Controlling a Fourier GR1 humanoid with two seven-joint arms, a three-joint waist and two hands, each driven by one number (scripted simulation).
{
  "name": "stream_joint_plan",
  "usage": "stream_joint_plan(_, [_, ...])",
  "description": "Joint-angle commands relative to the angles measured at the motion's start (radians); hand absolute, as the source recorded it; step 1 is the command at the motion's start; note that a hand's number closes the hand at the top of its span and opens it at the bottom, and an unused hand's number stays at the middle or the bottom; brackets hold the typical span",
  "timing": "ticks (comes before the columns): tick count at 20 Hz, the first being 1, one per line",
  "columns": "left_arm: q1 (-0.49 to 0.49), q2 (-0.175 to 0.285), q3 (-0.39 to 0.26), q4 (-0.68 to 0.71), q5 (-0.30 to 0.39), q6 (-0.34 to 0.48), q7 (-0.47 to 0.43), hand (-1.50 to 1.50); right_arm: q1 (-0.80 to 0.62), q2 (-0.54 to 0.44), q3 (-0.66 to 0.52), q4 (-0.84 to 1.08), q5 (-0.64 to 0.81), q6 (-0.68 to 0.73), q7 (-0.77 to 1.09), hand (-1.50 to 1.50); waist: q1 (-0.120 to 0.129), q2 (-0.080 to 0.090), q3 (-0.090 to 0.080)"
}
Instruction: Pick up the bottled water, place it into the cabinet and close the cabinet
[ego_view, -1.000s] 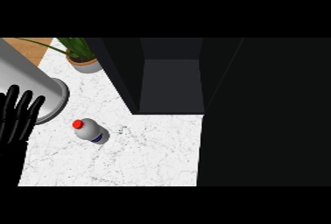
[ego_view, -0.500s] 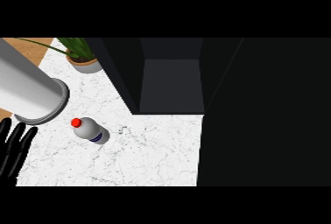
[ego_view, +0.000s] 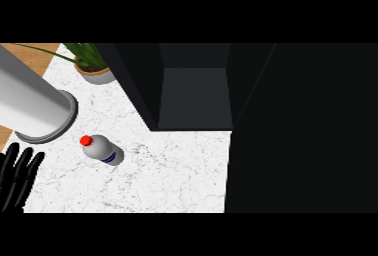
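Note:
The bottled water (ego_view: 102, 149) is a white bottle with a red cap and a blue label band. It stands on the white marbled counter (ego_view: 162, 175), cap pointing up. My left hand (ego_view: 18, 176) shows at the lower left edge, fingers straight and pointing up. It is open and sits apart from the bottle, to the left of it and lower in the view. The dark cabinet (ego_view: 195, 90) stands open at the back, with its grey inner floor showing and nothing on it. My right hand is out of the view.
A thick grey cylinder (ego_view: 29, 102) with a flanged end lies across the upper left, ending just above the bottle's cap. A potted plant (ego_view: 94, 70) stands at the back left beside the cabinet. A large black mass (ego_view: 303, 130) fills the right side.
My left hand has sunk toward the lower left edge, away from the cylinder's end. The grey cylinder has stayed in about the same place. The bottle has not moved.

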Motion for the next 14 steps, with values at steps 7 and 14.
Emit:
stream_joint_plan(7, [-0.113,-0.038,0.074,0.280,-0.097,0.052,-0.139,-1.50,0.097,-0.011,0.024,-0.119,0.003,-0.004,0.011,-1.50,-0.003,0.003,-0.001])
stream_joint_plan(14, [-0.197,-0.014,0.104,0.437,-0.076,0.037,-0.147,-1.50,0.286,-0.058,0.061,-0.211,-0.009,0.061,-0.093,-1.50,-0.016,-0.001,0.000])
